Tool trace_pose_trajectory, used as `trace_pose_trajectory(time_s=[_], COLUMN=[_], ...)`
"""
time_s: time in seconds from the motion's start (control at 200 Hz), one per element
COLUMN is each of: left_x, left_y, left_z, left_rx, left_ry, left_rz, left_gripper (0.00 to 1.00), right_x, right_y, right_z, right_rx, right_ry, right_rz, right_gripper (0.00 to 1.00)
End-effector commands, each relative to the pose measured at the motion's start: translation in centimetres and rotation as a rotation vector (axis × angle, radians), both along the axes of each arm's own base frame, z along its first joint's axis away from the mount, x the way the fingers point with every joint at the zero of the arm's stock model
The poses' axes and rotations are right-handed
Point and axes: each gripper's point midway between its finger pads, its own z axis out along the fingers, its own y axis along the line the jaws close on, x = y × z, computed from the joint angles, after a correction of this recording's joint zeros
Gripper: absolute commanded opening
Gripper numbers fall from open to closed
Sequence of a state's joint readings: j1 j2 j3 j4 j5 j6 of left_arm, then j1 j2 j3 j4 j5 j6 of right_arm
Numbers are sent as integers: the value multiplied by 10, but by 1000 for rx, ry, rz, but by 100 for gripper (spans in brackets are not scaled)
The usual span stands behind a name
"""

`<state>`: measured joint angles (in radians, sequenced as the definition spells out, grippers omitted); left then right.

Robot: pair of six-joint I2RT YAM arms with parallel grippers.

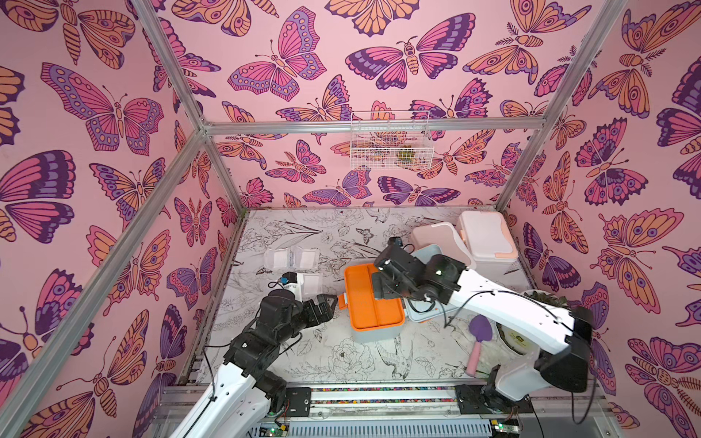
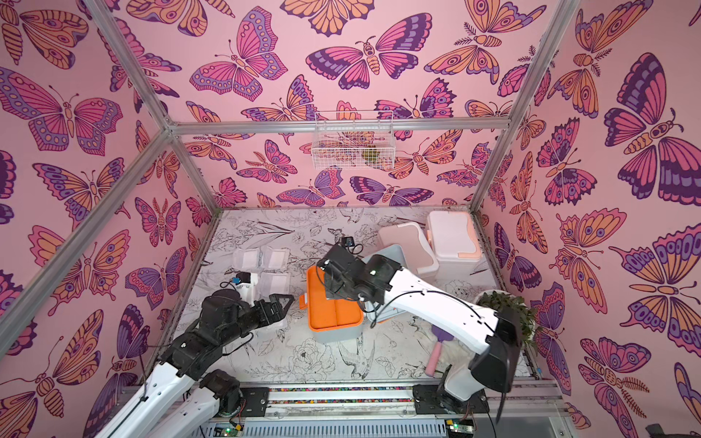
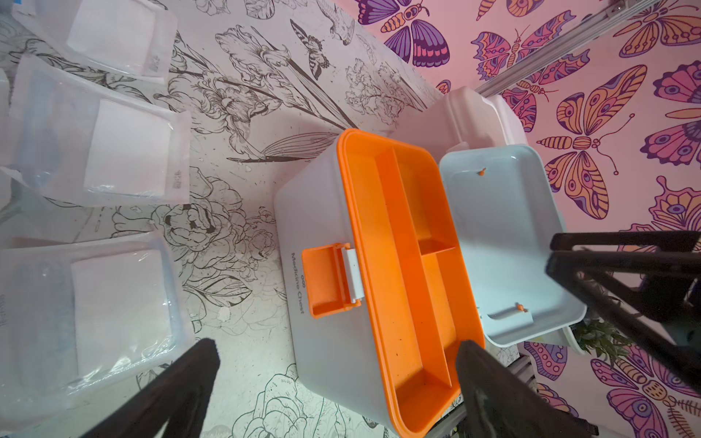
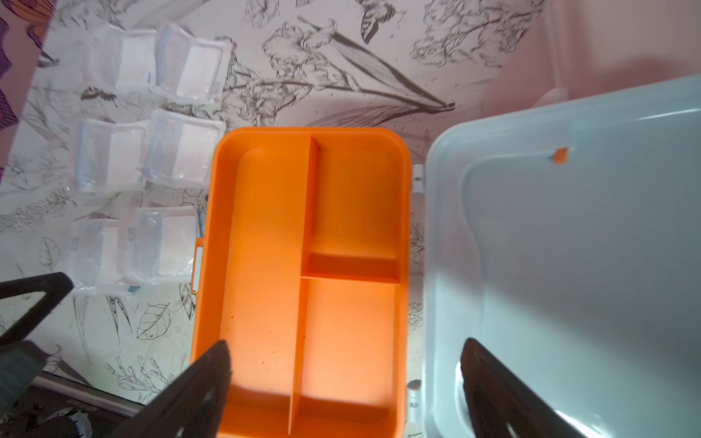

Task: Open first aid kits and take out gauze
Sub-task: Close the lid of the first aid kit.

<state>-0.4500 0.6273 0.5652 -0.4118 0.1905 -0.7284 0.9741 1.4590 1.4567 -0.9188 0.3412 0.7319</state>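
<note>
Floral surface (image 1: 303, 352): left end effector (image 3: 339, 343), right end effector (image 4: 347, 343) wide open, empty; right, hovering high, is clear of blue kit's (image 1: 373, 335) tray (image 4: 265, 246).

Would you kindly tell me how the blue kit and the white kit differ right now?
The blue kit stands open, its lid swung back and an empty orange tray exposed; the white kit is shut. The blue kit has orange trim, the white kit peach. The blue kit sits mid-table, the white kit in the far right corner. Both are upright, rounded plastic boxes.
</note>
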Motion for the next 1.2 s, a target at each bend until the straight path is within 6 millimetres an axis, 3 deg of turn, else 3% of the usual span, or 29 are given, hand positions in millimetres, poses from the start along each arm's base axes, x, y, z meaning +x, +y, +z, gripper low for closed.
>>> trace_pose_trajectory(time_s=[0.0,0.25,0.401,0.576,0.776,0.926,0.946,1.042,1.192], left_x=[3,25,45,64,76,80,82,81,78], left_y=[-14,-26,-39,-52,-71,-85,-87,-96,-111], left_z=[20,27,25,14,0,-6,-18,-21,-24], left_rx=[-18,7,-45,-108,-202,-260,-252,-255,-260], left_ry=[-42,-1,30,59,86,102,136,140,143], left_rz=[-81,-130,-166,-193,-239,-279,-279,-300,-339], left_gripper=[100,100,100,100,100,100,100,100,100], right_x=[4,7,9,12,13,13,13,11,1], right_y=[-35,-126,-147,-139,-113,-104,-104,-98,-71], right_z=[4,-3,-21,-44,-52,-36,-33,-14,22], right_rx=[-18,137,271,372,461,525,530,571,673], right_ry=[-58,-47,4,80,148,135,130,106,55], right_rz=[-2,-160,-213,-188,-99,-69,-66,-32,84], right_gripper=[99,99,99,99,99,99,99,99,99])
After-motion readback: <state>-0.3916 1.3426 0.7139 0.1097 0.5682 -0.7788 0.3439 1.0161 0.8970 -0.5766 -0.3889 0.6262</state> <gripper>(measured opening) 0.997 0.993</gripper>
